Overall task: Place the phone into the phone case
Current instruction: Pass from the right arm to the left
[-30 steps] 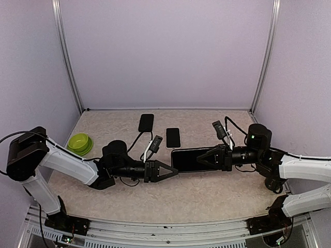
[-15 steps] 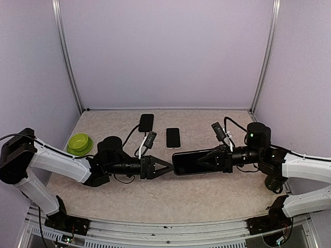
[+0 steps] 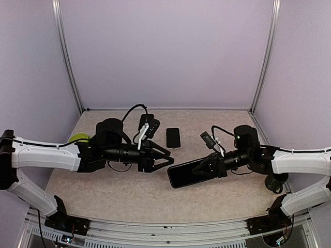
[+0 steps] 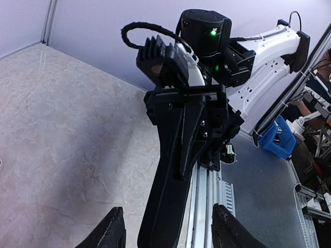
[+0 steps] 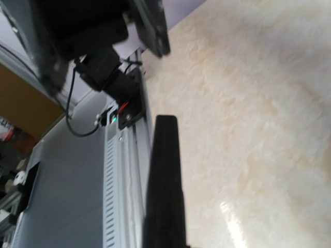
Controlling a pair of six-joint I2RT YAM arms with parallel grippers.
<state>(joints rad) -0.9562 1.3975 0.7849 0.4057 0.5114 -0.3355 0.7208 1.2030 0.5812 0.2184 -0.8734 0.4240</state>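
The left jaws stand spread with nothing between them, pointing across the bench [image 3: 217, 124] toward the right arm [image 3: 302, 161]; in the left wrist view their two fingertips [image 4: 113, 232] sit well apart at the bottom edge. The right jaws are clenched on one short end of a flat black slab [image 3: 186, 174]; we take it for the phone case, though from these views it could as well be a large handset. The slab juts out toward the left jaws, angled so that its free end lies nearer the arm bases; that end is near the left fingertips but apart from them. The wrist views show it edge-on, thin and dark. Beyond both sets of jaws, toward the back wall, the phone [image 3: 173, 137] lies flat on the bench, its dark screen up; just left of it a black cabled device [image 3: 145, 120] is partly hidden by the left arm [image 3: 46, 155]; a green bowl [image 3: 77, 138] peeks out behind that arm.
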